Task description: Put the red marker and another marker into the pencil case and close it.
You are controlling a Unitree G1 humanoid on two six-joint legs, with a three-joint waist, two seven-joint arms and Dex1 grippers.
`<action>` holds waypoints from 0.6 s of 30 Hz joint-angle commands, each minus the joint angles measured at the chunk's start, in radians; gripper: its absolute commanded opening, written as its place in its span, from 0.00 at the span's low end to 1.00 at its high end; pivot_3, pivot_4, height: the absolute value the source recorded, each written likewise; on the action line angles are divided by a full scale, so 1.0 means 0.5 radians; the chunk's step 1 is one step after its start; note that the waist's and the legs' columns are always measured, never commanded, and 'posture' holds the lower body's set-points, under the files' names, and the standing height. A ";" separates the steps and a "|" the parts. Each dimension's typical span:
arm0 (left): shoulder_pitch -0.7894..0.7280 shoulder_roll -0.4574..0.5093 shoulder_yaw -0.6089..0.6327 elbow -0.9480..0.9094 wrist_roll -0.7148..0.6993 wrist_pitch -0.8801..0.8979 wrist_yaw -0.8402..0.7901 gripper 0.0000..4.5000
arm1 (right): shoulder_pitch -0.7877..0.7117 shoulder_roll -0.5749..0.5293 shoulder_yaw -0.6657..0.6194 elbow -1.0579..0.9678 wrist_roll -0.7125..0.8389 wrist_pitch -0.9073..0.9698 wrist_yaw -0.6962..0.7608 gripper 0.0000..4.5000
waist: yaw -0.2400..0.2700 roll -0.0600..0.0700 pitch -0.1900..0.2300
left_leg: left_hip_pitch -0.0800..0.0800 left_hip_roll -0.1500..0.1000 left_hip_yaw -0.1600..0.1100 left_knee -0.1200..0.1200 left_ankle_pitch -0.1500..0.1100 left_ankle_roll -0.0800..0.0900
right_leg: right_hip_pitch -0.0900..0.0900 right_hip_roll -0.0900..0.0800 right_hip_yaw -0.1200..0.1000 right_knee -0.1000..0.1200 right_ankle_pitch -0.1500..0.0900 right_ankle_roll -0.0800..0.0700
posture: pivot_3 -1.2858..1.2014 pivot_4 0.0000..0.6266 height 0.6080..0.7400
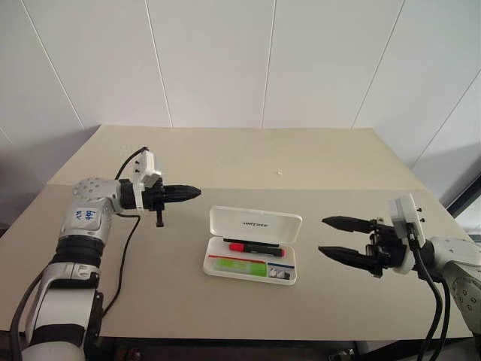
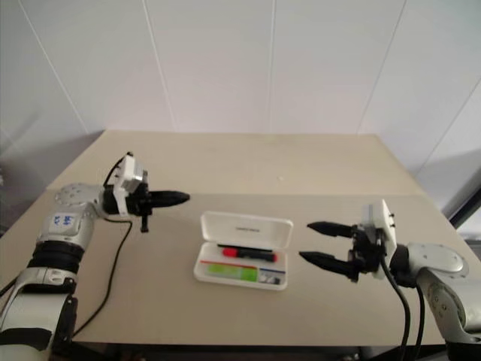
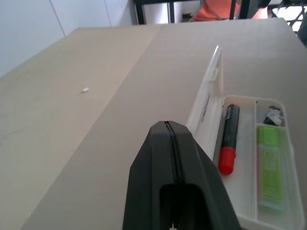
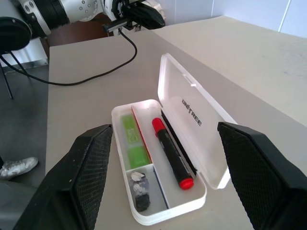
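Lying open near the middle of the beige table, the white pencil case has its hinged lid tipped back on the far side, small dark lettering showing on it. Inside the tray, the red marker rests along the far compartment, its black barrel and red cap both within the walls. The light-green highlighter lies in the nearer compartment, with a small grey-black block in the little section at that compartment's right end. The left gripper hangs above the table to the left of the case, its two black fingers pressed together on nothing. The right gripper hangs to the right of the case, pointing toward it, its fingers spread wide apart and empty.
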 commanded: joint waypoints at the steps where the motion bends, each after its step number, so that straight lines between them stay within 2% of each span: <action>1: -0.132 -0.025 0.003 0.154 0.064 -0.102 0.016 0.01 | -0.018 -0.017 -0.012 -0.015 -0.015 -0.052 -0.005 1.00 | 0.001 0.000 0.000 | 0.000 0.000 0.000 0.000 0.000 0.000 | 0.000 0.000 0.000 0.000 0.000 0.000 | 0.52 0.24 1.00; 8: -0.382 -0.154 -0.055 0.706 0.303 -0.372 0.224 0.01 | -0.042 -0.018 0.004 -0.002 -0.027 -0.048 -0.014 1.00 | 0.003 -0.001 0.000 | -0.001 -0.001 0.000 0.003 0.000 0.000 | 0.000 0.000 0.000 0.001 0.001 0.002 | 0.52 0.24 1.00; 18: -0.611 -0.367 -0.119 1.080 0.447 -0.201 0.017 0.01 | 0.006 -0.044 -0.053 -0.047 0.021 -0.014 -0.011 1.00 | 0.002 -0.002 0.001 | -0.003 -0.002 0.000 0.003 0.000 0.000 | 0.000 0.000 0.000 0.000 0.001 0.003 | 0.52 0.24 1.00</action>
